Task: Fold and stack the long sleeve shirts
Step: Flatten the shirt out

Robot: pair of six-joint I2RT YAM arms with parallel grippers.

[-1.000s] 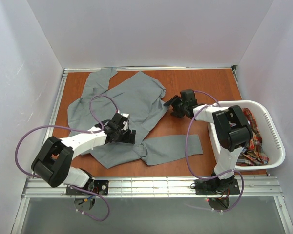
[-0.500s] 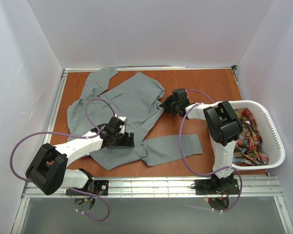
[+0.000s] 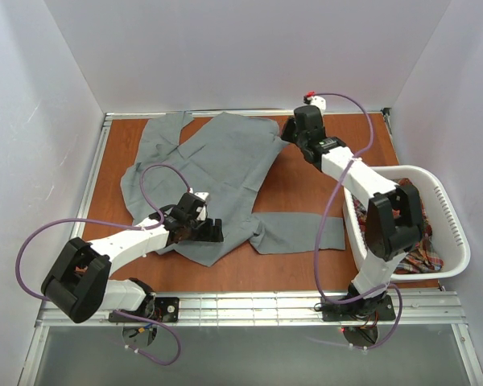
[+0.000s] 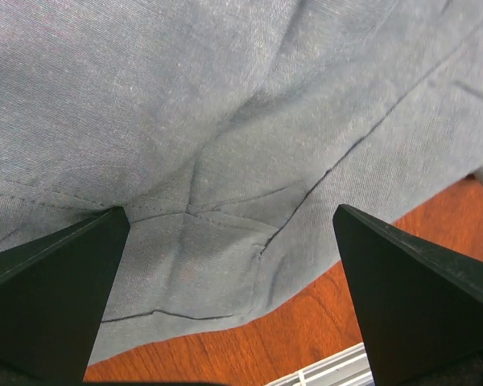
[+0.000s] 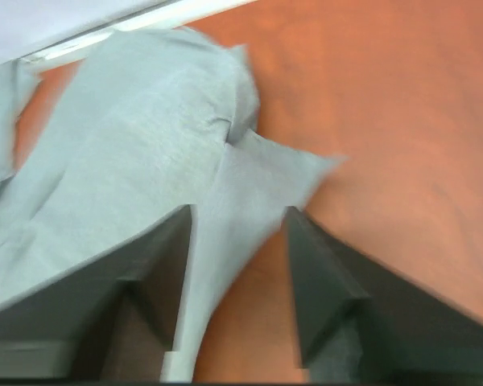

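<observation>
Jaws: left set wide with nothing between them; right partly open and opening, with no cloth held.

Top view. The grey shirt (image 3: 217, 169) lies spread and rumpled over the left and middle of the brown table (image 3: 322, 193), plain mid-grey. One sleeve (image 3: 302, 233) runs out flat toward the lower right; another part reaches the upper left corner. The left gripper (image 3: 212, 232) sits over the shirt's lower edge. The right gripper (image 3: 288, 133) is at the shirt's upper right corner, near the back edge. The plaid shirt (image 3: 425, 251), red, navy and yellow, lies bunched in the white basket (image 3: 459, 241) at right, partly hidden by the right arm.

Left wrist view. Grey cloth fills most of the frame, with seam lines and soft creases. Its hem crosses the bottom, and table shows beyond it at lower right. The fingers (image 4: 56, 297) stand at the two lower corners.

Right wrist view, blurred. A pointed flap of grey cloth shows beyond the fingers (image 5: 322, 281). The rest of the shirt spreads to the upper left.
</observation>
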